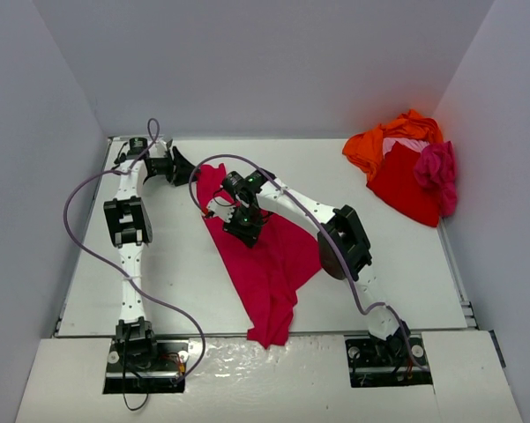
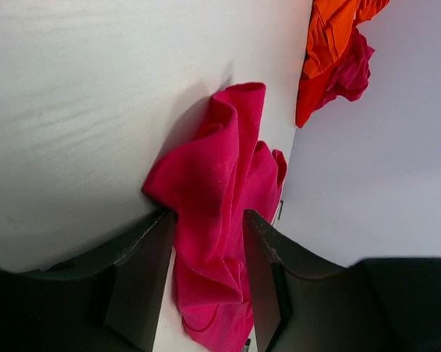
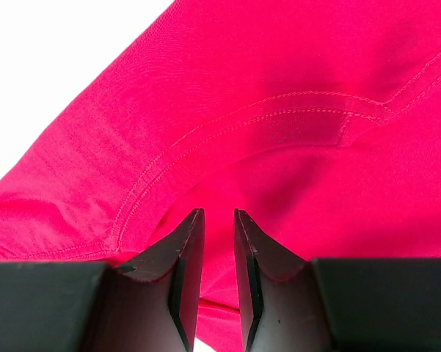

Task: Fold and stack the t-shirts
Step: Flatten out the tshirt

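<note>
We hold the crimson t-shirt's [image 1: 269,264] far-left end in the left end effector [image 2: 208,218]; whether the right end effector [image 3: 218,214], mid-shirt, grips, we cannot tell.

A white table [image 1: 406,264] is sitting inside a plain booth. 3 pale grey walls are enclosing it: a back wall [image 1: 273,62], a left wall [image 1: 26,176] and a right wall [image 1: 503,132]. Soft, even light is casting faint shadows. A glossy white panel [image 1: 273,379] is running along the table's near edge.
</note>
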`<move>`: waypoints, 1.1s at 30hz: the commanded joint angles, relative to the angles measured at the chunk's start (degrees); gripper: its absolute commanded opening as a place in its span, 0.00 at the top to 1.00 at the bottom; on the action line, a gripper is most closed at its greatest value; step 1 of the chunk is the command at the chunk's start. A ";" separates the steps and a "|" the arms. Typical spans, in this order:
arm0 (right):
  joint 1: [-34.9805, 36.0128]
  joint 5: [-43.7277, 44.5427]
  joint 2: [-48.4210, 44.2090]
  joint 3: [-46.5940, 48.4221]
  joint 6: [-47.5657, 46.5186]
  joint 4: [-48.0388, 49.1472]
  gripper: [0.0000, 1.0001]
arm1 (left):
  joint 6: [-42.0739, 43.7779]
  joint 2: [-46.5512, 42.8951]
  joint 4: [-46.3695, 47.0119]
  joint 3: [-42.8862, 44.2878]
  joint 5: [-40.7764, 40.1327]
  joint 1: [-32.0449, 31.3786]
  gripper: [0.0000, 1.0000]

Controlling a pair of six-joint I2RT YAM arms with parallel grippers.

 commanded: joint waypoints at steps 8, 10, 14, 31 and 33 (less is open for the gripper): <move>-0.58 -0.69 -3.19 0.72 -0.85 -2.57 0.79 | 17.87 -0.63 -23.37 -1.95 -15.04 1.38 0.60; -0.67 -0.65 -3.02 0.77 -0.66 -2.43 0.79 | 18.55 -1.20 -23.92 -1.48 -15.92 1.92 0.60; -0.81 -0.46 -3.53 -0.47 -1.05 -2.36 0.79 | 18.48 -1.38 -23.80 -2.44 -16.19 3.34 0.60; -0.31 -0.79 -1.95 1.70 -0.47 -2.87 0.79 | 3.28 2.13 -7.49 -0.67 -15.86 -2.85 0.60; -0.31 -0.89 -1.55 2.03 -0.43 -3.01 0.79 | 1.98 2.34 -5.89 -0.79 -16.20 -3.30 0.61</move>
